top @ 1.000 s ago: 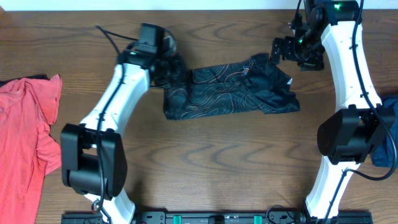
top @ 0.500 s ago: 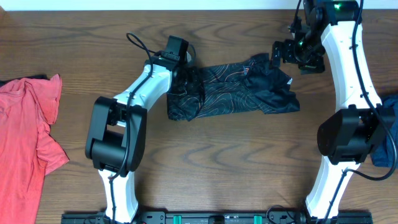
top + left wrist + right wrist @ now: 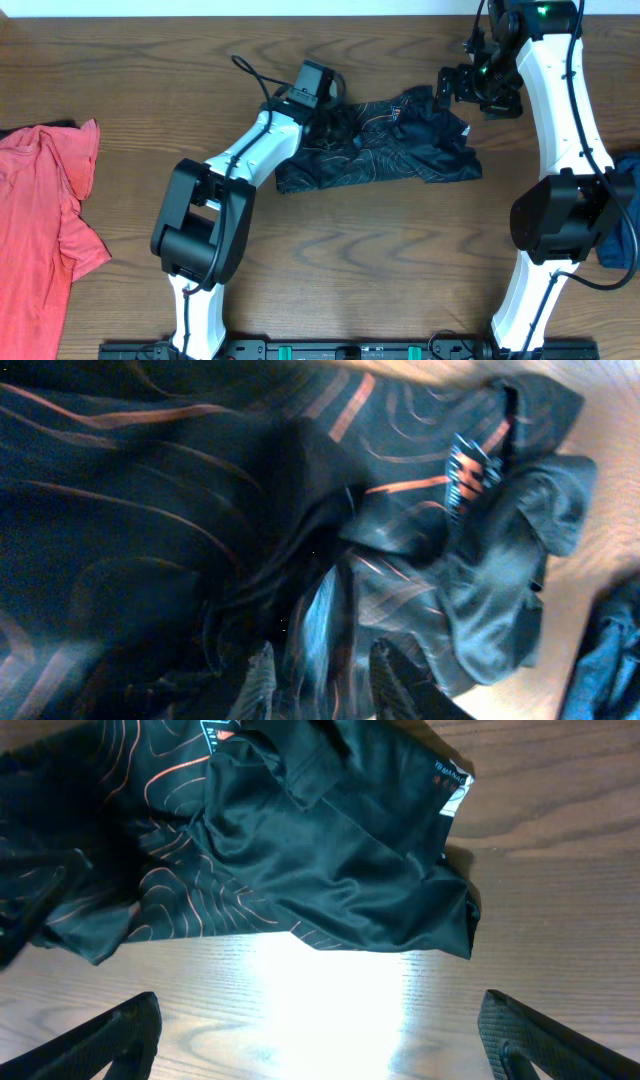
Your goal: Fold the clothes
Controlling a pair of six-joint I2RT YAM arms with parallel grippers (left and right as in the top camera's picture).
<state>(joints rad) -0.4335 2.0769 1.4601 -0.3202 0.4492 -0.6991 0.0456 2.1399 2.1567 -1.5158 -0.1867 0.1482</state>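
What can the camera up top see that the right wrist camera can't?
Only the top camera shows the red shirt on the left, the blue cloth at the right edge, and the whole left arm and right arm. Only the right wrist camera shows its own pincer spread wide and the writing on the white tag. Both show the black jersey crumpled on the wooden table.

Item 1, left arm [image 3: 262, 142]: swung rightward in 2 steps, with its elbow joint drawn in from the far left toward the middle.
Item 2, left gripper [image 3: 330, 105]: carried from the jersey's left end to a position over its upper middle.
Item 3, jersey [image 3: 420, 150]: left end dragged rightward and doubled over itself. Outline now shorter, left edge bunched beneath the gripper.
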